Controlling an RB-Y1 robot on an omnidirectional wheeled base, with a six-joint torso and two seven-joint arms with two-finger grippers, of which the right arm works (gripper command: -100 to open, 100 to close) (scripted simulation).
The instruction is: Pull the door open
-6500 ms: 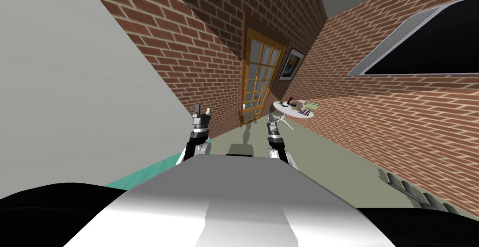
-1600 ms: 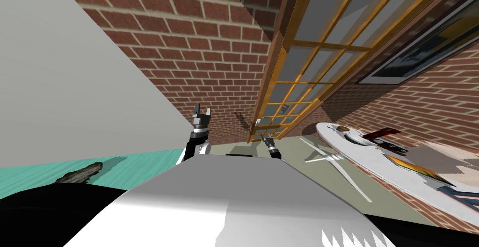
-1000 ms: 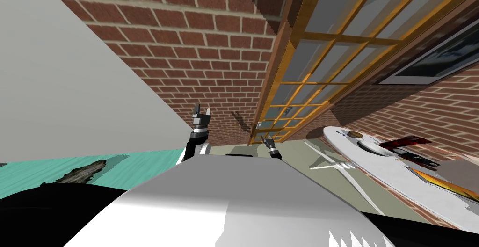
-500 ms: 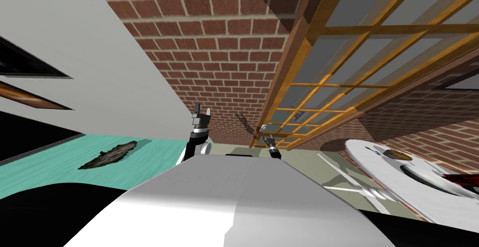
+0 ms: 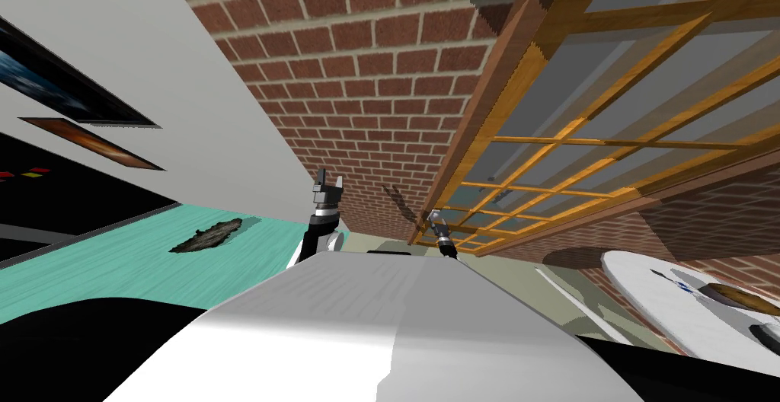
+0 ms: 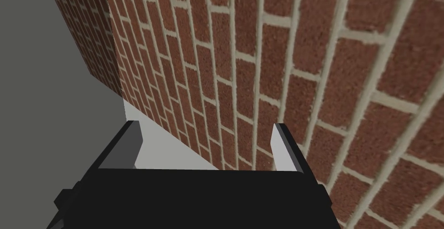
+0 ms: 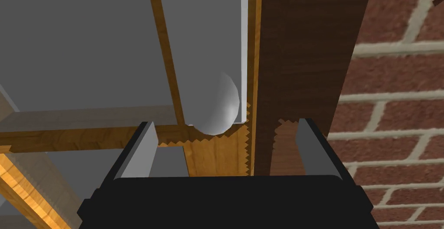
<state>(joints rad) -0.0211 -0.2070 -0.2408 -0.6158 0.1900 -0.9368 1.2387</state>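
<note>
The door (image 5: 609, 116) has orange wooden bars over grey panes and a dark brown frame (image 5: 487, 100); it takes up the upper right of the head view. Its round grey knob (image 7: 215, 107) sits on the wooden stile (image 7: 212, 152) beside the frame (image 7: 303, 44). My right gripper (image 7: 225, 129) is open just short of the knob, which lies ahead between the fingers, nearer the one away from the frame. In the head view that gripper (image 5: 436, 224) reaches to the door's edge. My left gripper (image 5: 327, 185) is raised by the brick wall (image 6: 303, 66), open (image 6: 206, 139) and empty.
A brick wall (image 5: 366, 116) runs left of the door frame. A round white table (image 5: 685, 298) with small things on it stands at the lower right. A teal floor patch (image 5: 137, 260) with a dark mark (image 5: 206, 235) lies to the left, below a grey wall with pictures (image 5: 76, 93).
I have driven closer to the door and turned, so it looms larger and the table has slid right. My right gripper has come up to the knob. The left arm holds its pose.
</note>
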